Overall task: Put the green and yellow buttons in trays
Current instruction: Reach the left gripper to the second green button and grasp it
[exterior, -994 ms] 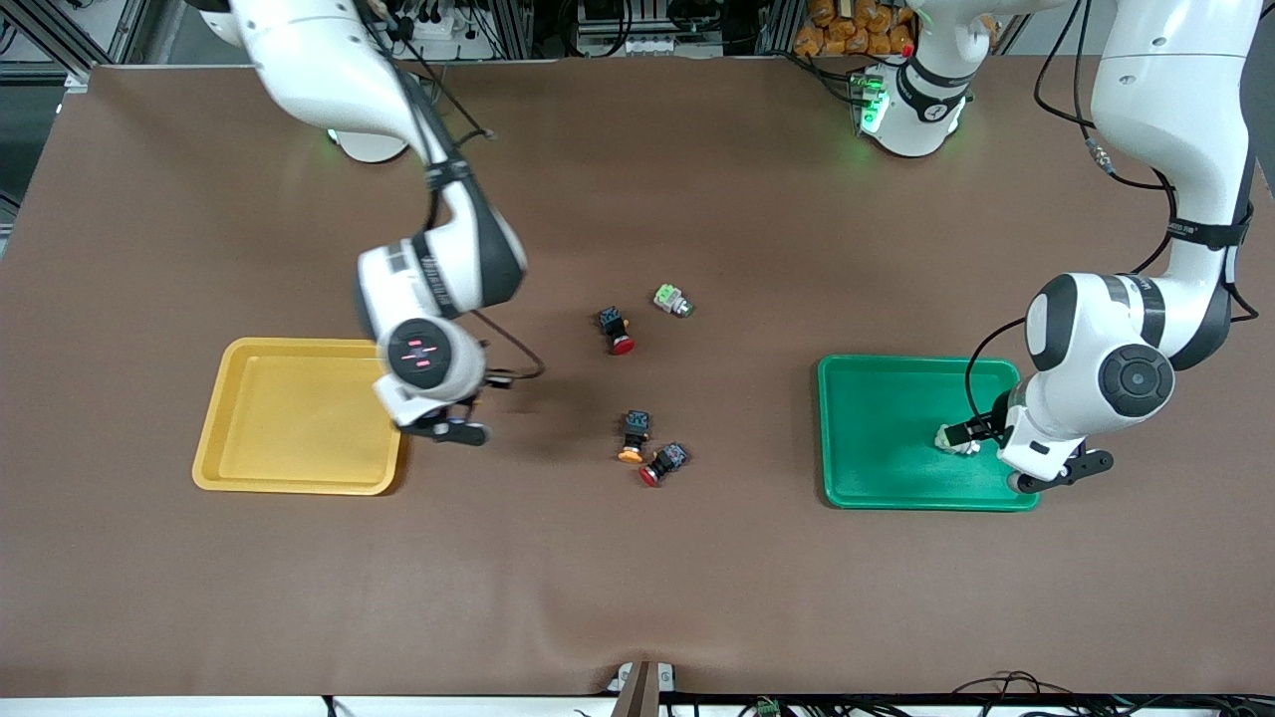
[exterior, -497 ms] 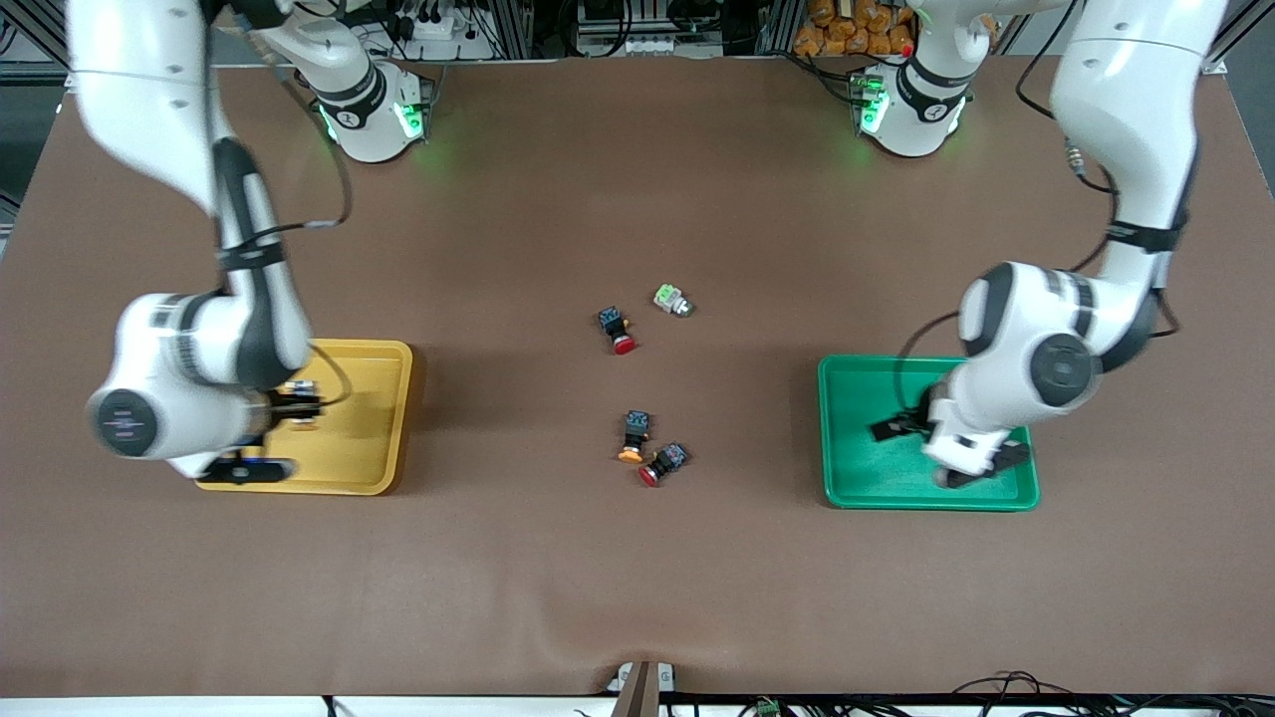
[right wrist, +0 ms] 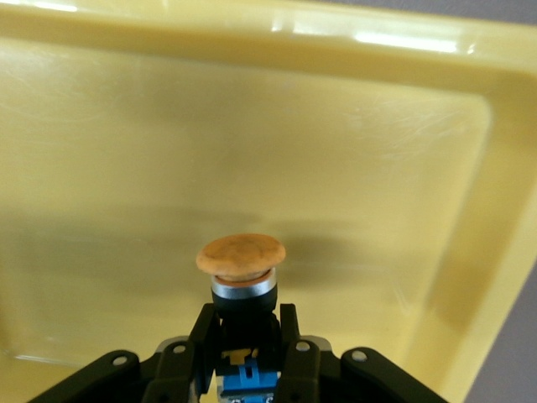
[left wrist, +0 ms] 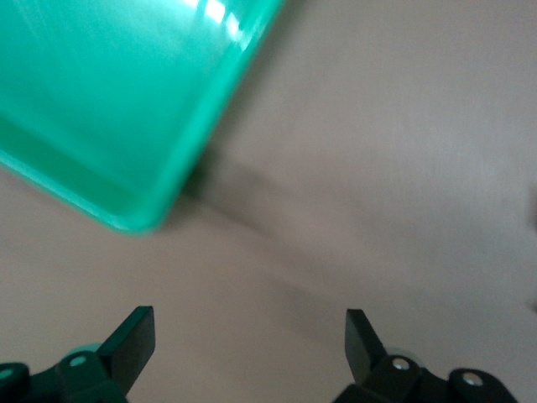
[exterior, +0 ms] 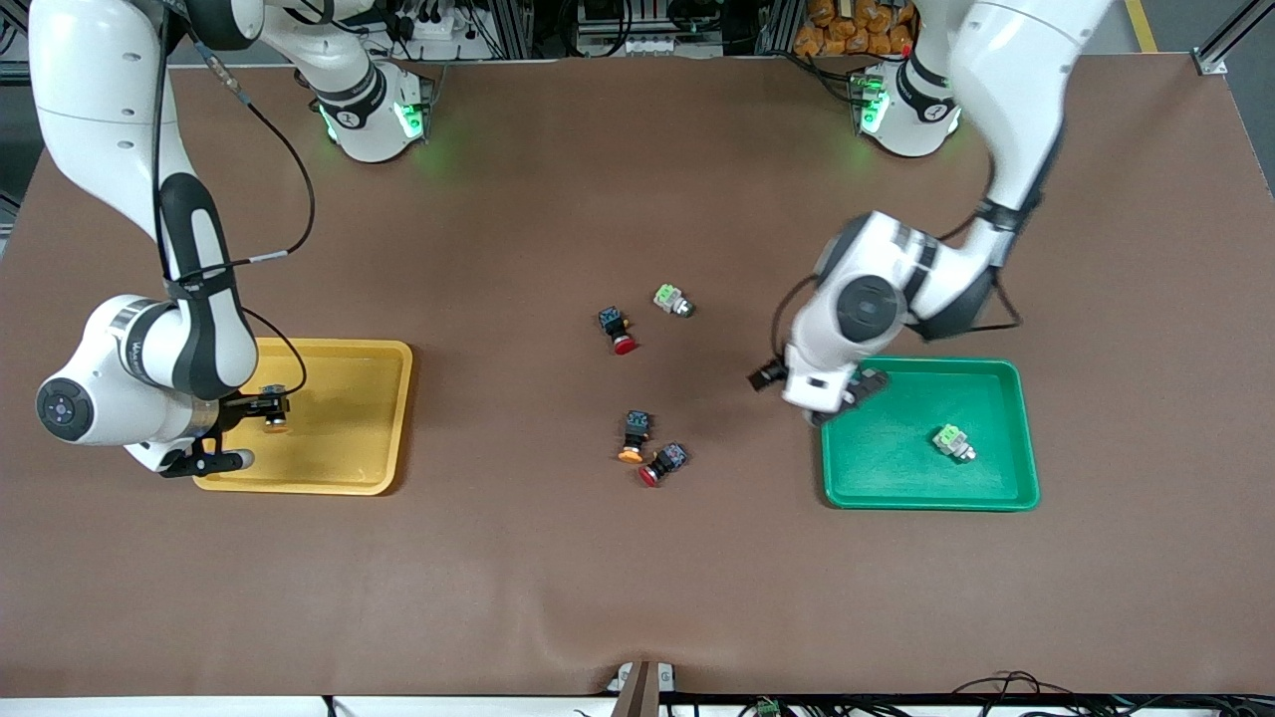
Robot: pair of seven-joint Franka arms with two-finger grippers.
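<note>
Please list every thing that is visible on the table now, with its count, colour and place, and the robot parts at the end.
yellow tray: 1, yellow, toward the right arm's end of the table.
green tray: 1, green, toward the left arm's end.
green buttons: 2, light grey with pale green; one in the green tray, one on the table near the middle.
yellow-capped buttons: 2, black body; one held over the yellow tray, one on the table beside a red one.
red-capped buttons: 2, black body; one beside the loose green button, one nearer the front camera.
left gripper: 1, open, empty, over the green tray's corner.
right gripper: 1, shut on a yellow-capped button.
</note>
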